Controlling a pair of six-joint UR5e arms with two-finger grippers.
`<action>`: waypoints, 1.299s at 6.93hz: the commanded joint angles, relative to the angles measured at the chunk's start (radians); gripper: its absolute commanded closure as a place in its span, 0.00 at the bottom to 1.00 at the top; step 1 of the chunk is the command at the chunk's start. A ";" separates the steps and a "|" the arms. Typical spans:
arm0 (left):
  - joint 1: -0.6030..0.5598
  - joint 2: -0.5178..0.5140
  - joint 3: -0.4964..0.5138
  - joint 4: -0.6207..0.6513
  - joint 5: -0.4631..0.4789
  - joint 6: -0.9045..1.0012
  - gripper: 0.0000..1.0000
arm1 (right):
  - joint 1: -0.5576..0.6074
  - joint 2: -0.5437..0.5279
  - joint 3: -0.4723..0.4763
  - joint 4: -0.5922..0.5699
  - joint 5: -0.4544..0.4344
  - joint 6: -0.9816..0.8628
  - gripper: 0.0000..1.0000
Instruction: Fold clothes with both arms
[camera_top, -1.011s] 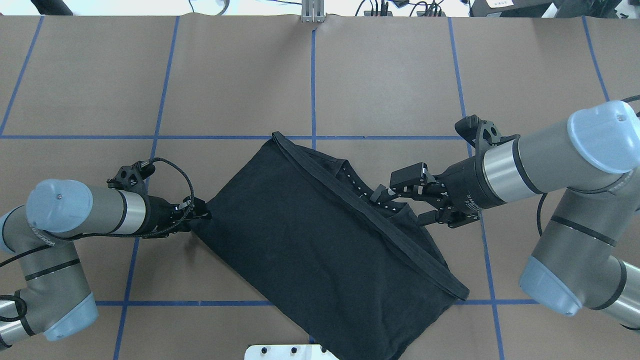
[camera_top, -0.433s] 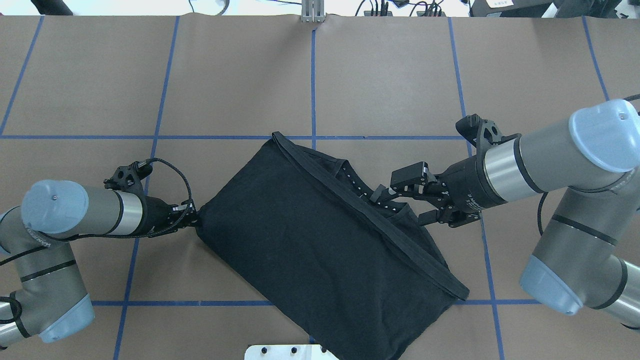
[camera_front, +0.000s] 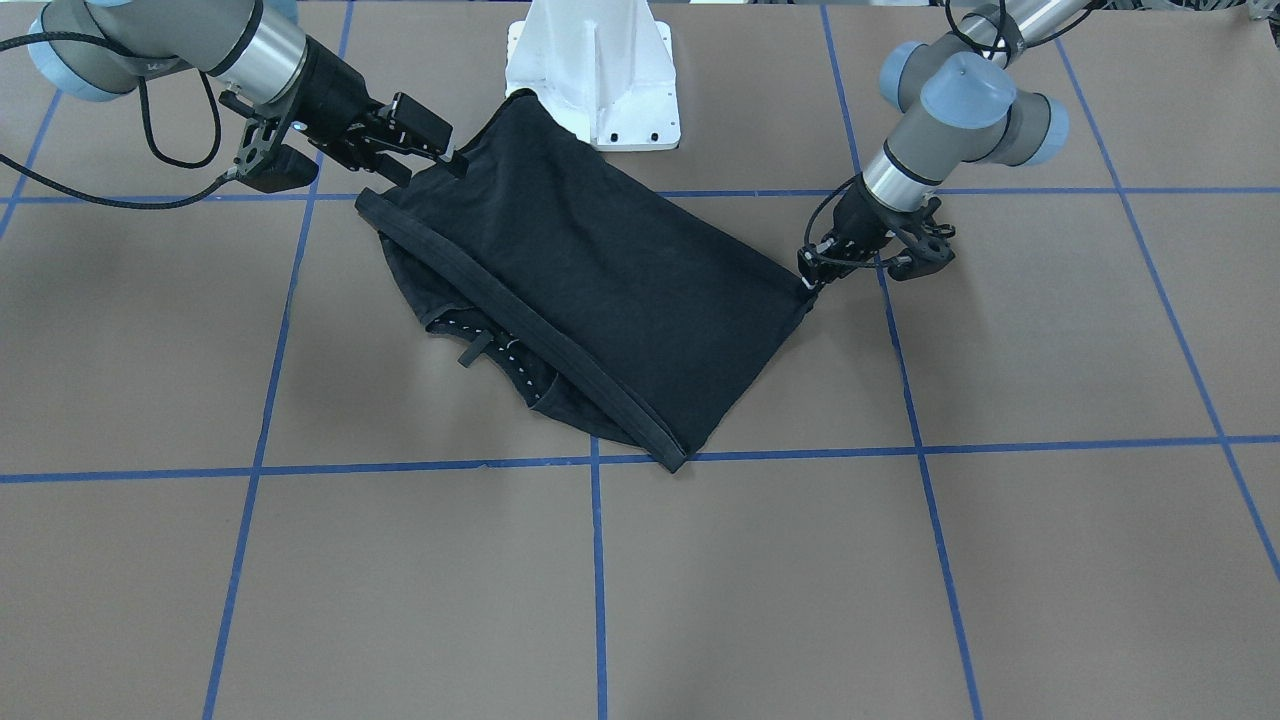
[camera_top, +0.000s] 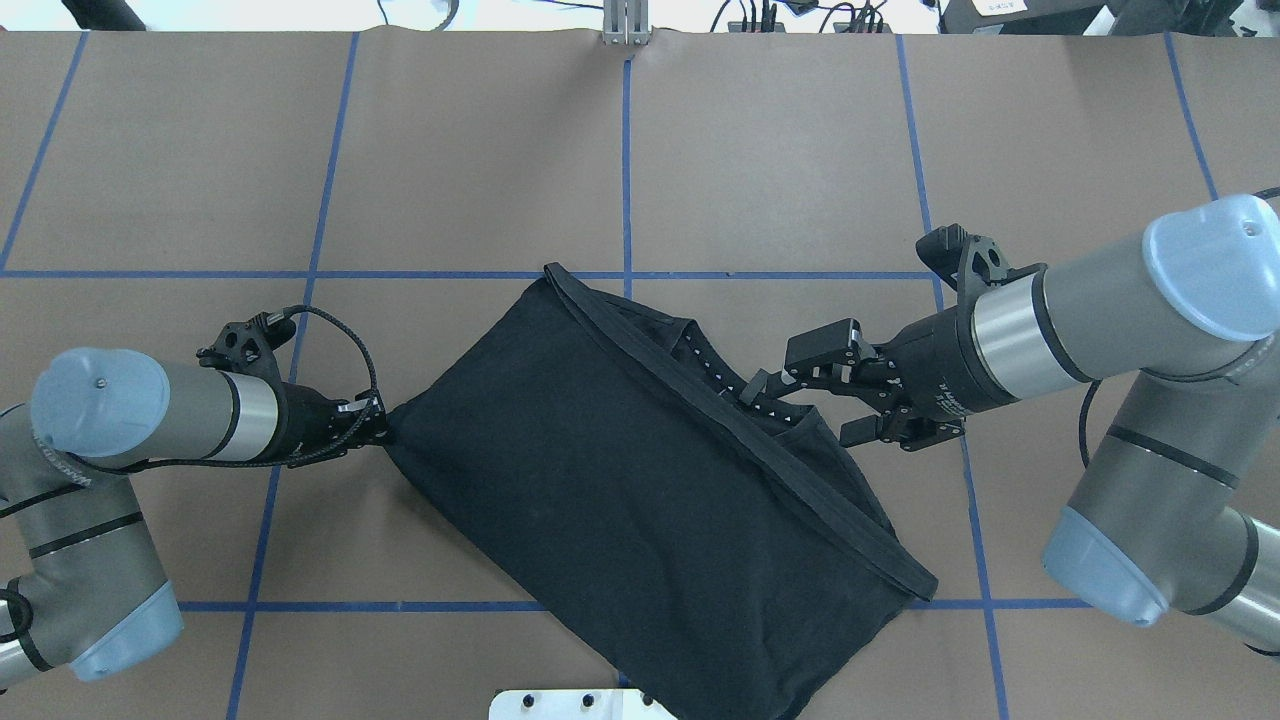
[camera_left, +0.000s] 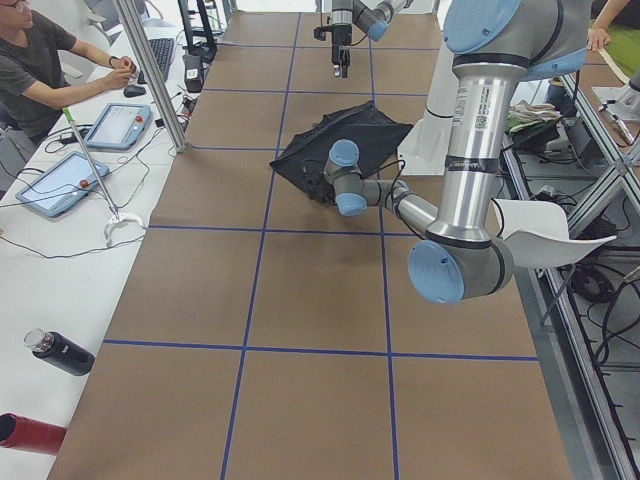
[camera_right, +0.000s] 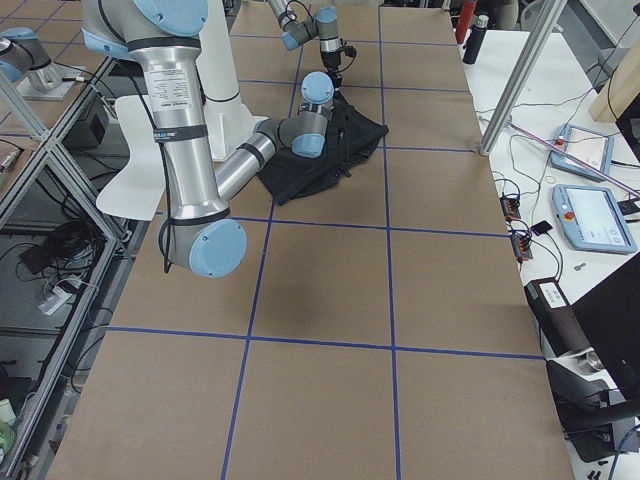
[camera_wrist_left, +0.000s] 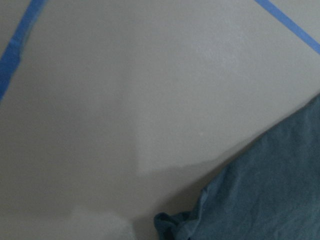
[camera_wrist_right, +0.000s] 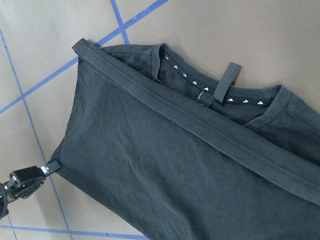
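Lying slantwise at the middle of the brown table (camera_top: 800, 150), the black T-shirt (camera_top: 640, 480) is doubled over on itself. Its hem band (camera_top: 760, 450) runs corner to corner across the top layer. The collar (camera_wrist_right: 220, 97), dotted with small white marks and bearing a hang loop, peeks out beyond the hem. The shirt's near edge reaches the white pedestal (camera_front: 595, 70) at the robot's base, and its far corner touches a blue tape line (camera_top: 626, 150) of the grid. The left gripper (camera_top: 378, 432), low over the table, is pinched tight on the shirt's left corner, drawing the cloth to a point. The right gripper (camera_top: 822, 398) hovers high above the shirt with its fingers spread wide. They do not touch the fabric.
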 joint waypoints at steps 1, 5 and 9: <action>-0.120 -0.076 0.055 0.019 0.001 0.041 1.00 | 0.007 0.001 -0.003 0.000 -0.013 0.002 0.00; -0.182 -0.432 0.360 0.091 0.128 0.104 1.00 | 0.036 0.003 -0.010 -0.002 -0.013 -0.003 0.00; -0.192 -0.657 0.716 -0.175 0.275 0.138 1.00 | 0.047 0.001 -0.009 -0.002 -0.012 0.000 0.00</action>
